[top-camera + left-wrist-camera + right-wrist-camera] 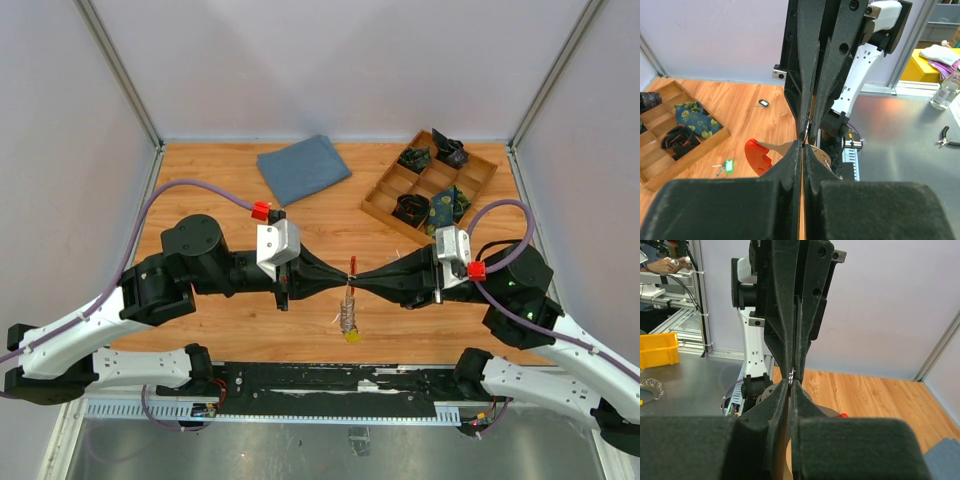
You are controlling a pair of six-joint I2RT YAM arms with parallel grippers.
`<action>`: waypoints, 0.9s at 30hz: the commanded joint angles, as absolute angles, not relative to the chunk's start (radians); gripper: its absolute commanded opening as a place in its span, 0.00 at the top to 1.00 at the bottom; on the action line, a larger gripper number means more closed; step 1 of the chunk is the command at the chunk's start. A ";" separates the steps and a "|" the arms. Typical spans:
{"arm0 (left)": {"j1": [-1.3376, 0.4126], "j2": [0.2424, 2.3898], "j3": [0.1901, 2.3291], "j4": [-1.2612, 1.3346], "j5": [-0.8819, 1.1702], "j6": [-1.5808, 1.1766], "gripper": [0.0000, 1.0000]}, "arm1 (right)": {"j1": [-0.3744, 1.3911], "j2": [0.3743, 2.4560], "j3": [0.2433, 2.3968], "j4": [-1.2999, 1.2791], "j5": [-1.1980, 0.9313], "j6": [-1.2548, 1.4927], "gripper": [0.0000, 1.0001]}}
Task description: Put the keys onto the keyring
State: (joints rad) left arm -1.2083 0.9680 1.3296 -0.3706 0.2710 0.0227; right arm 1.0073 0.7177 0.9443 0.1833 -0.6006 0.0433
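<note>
Now | left end effector (344,278): clamped on keyring (352,264) | right end effector (361,278): clamped on keyring | keys (348,317): hung below

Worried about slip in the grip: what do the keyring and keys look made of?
The keyring looks like thin bare metal: silvery colour, with a shine. The keys look like bare silver-grey metal with a dull glint; one end is yellow, probably plastic.

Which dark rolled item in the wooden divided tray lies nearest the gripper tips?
The black rolled item at the tray's near-left end; the others sit farther right or back.
</note>
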 commanded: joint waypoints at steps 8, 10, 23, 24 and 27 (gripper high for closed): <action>-1.218 1.002 1.403 -0.464 0.211 0.066 1.00 | 1.026 0.695 1.015 0.018 -0.526 -0.053 0.71; -1.218 1.022 1.439 -0.524 0.193 0.089 0.99 | 1.026 0.684 1.023 -0.015 -0.512 -0.071 0.69; -1.219 1.106 1.566 -0.725 0.144 0.183 1.00 | 1.027 0.706 1.063 -0.158 -0.457 -0.103 0.71; -1.219 1.109 1.566 -0.727 0.145 0.185 0.99 | 1.026 0.712 1.065 -0.158 -0.457 -0.103 0.71; -1.218 1.108 1.566 -0.727 0.147 0.189 1.00 | 1.026 0.732 1.070 -0.160 -0.456 -0.105 0.72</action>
State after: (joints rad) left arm -1.2087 1.1110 1.5318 -0.7284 0.1505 0.1616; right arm 1.0077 0.7158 1.0351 -0.1467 -0.4706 -0.0868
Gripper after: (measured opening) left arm 0.012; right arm 0.287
